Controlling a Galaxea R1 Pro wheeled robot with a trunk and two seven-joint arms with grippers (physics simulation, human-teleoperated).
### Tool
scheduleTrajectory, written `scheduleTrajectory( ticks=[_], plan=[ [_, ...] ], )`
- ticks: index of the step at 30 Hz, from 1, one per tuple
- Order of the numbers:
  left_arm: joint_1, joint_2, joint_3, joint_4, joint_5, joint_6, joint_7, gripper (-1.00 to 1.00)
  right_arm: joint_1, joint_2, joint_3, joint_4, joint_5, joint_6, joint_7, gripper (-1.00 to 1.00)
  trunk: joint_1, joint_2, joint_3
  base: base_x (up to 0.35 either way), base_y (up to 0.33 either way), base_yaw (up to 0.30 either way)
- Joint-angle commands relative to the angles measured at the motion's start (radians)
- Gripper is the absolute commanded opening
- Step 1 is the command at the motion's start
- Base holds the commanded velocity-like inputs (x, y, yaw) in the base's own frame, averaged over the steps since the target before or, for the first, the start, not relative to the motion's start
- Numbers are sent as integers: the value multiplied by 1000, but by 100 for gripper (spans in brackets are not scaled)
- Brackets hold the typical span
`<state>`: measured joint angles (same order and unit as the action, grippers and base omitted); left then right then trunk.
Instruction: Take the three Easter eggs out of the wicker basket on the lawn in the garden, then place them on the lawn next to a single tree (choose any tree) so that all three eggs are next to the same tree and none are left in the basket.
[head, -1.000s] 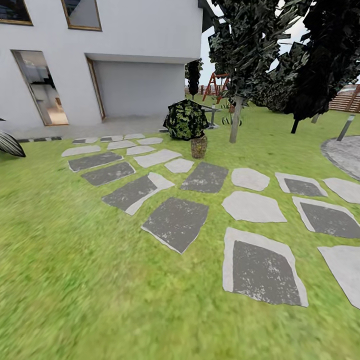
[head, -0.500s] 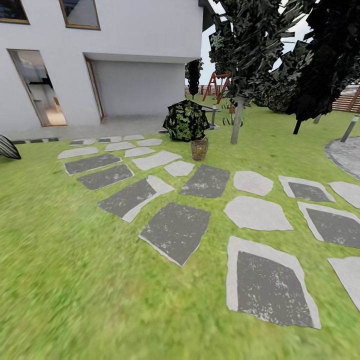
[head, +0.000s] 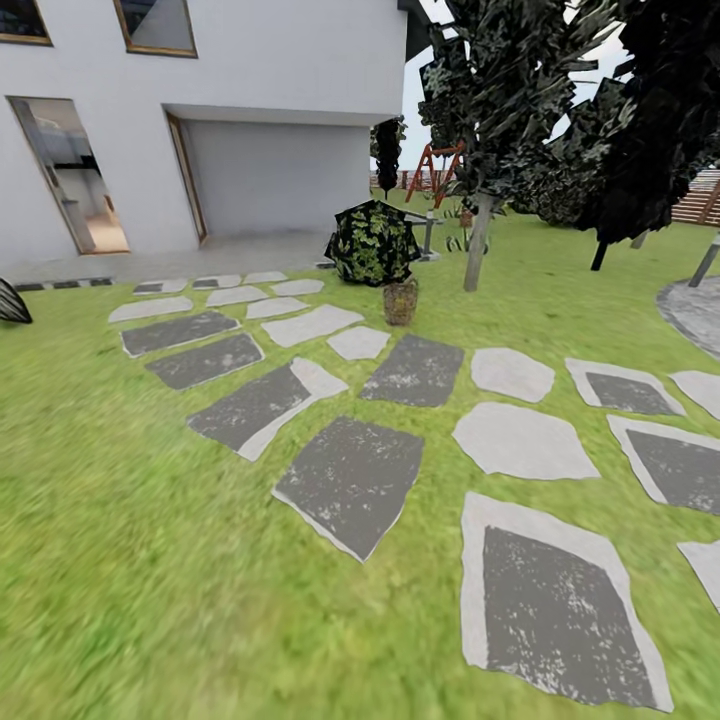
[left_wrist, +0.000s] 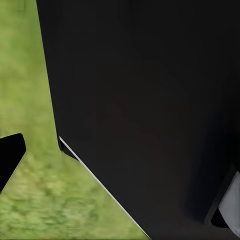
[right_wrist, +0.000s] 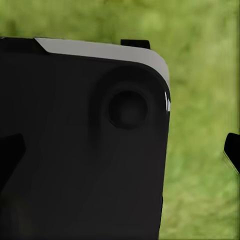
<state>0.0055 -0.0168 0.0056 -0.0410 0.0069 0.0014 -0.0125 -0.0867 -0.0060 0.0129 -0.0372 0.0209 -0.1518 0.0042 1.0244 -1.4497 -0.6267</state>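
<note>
the small brown open-weave wicker basket (head: 400, 301) stands far off at 12 o'clock on the mottled green lawn (head: 130, 560), beyond grey stone paving slabs (head: 352, 482), just before a round black-and-green bush (head: 372, 243). a pale-trunked tree (head: 478, 243) rises at 1 o'clock. wrist views show dark robot body over grass; whether either gripper is open, i cannot tell.
</note>
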Motion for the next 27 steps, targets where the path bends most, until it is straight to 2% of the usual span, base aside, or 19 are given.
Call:
scheduleTrajectory(
  ticks=[1,27],
  plan=[
    [1,0,1,-2,1,0,-1,100,0,0,1,1,2,-3,0,100,1,0,-1,326,0,0],
    [1,0,1,-2,1,0,-1,100,-1,0,1,0,2,-5,0,100,1,0,-1,326,0,0]
  ],
)
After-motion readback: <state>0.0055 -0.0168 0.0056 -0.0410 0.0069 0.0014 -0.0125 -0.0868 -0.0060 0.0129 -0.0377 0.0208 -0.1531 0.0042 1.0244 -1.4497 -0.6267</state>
